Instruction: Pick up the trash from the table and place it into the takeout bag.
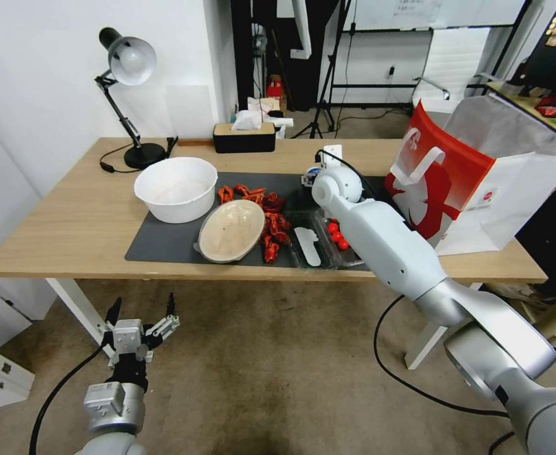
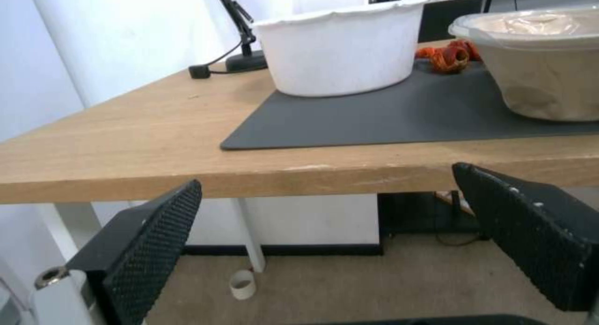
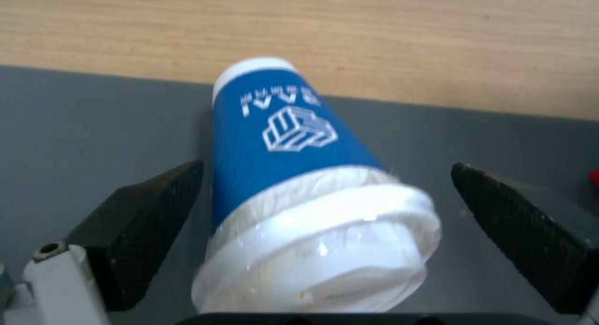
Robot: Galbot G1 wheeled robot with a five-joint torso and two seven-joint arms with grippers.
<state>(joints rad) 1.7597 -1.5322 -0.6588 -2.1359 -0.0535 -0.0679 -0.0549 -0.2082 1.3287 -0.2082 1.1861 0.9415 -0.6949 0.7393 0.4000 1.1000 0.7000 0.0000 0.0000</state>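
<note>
Across the light-wood bench (image 1: 69,221) lies a dark mat (image 3: 75,119). On it, the right pincer (image 3: 321,222) is spread around the blue-white cup (image 3: 293,142), apparently lined up to close. Lidded and on its side, the cup lies near the takeout bag (image 1: 455,183). The left pincer (image 1: 142,316) hangs spread below the bench edge.
</note>
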